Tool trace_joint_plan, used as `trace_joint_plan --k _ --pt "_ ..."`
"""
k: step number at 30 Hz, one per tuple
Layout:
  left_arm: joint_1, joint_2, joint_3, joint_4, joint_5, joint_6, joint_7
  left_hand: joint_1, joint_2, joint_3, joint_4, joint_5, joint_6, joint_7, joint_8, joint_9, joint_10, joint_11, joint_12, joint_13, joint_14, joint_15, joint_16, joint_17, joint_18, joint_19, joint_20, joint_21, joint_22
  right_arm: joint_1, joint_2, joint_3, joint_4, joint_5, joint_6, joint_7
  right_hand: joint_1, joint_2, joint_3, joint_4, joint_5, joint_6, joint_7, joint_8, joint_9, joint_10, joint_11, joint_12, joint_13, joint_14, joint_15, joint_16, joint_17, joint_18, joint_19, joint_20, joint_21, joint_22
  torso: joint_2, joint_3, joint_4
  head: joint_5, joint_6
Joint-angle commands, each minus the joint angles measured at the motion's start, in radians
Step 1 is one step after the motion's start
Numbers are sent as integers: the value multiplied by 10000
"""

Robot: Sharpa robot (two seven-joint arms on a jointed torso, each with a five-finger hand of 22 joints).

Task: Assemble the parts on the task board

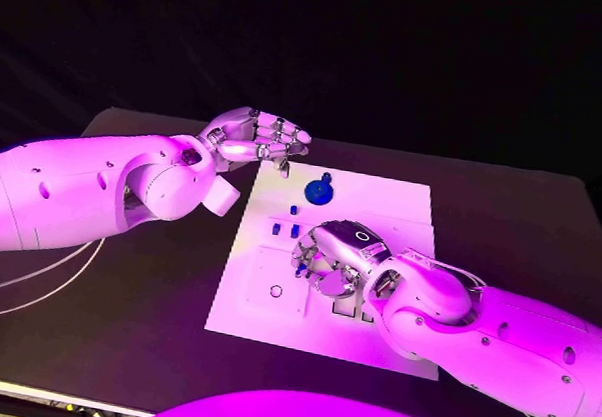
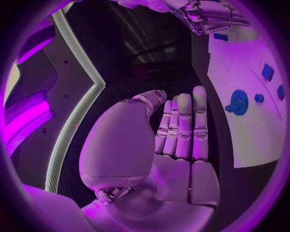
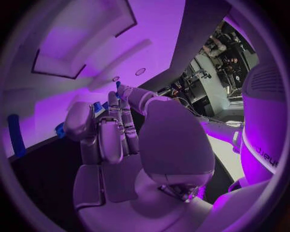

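Task board [image 1: 376, 322] lies mid bench [image 1: 561, 226], white. Blue gear [image 1: 323, 184] sits near the board's far edge, w/ small blue parts [image 1: 295, 210] just below it twd centre. Left robot hand [image 1: 258, 139] hovers by the board's far-left corner, fingers curled in; can't tell if it pinches anything. Right robot hand [image 1: 337, 258] is over board centre, fingers bent above it; grip state can't tell.
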Motion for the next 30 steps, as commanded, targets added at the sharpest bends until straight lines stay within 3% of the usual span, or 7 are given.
trace_joint_plan --k 1,30 --pt "1 22 5 6 -9 96 60 84 22 -13 -57 60 4 46 -39 -9 7 25 -37 -11 -36 40 -36 -11 63 55 -7 -31 -8 -17 11 2 -39 -139 148 56 -4 97 16 -53 40 5 38 13 9 412 -328 35 37 364 -63 -20 -7 -133 7 -15 -26 288 -2 -2 6 2 -32" --pt "1 9 5 4 -9 141 33 84 22 -13 -57 60 4 46 -39 -9 7 25 -37 -11 -36 40 -36 -11 63 55 -7 -31 -8 -101 185 -24 -261 -385 380 -211 -11 105 20 -65 39 -9 48 5 8 402 -319 17 45 364 -54 -22 -11 -130 -3 -11 -50 288 -4 -7 2 -10 -104"
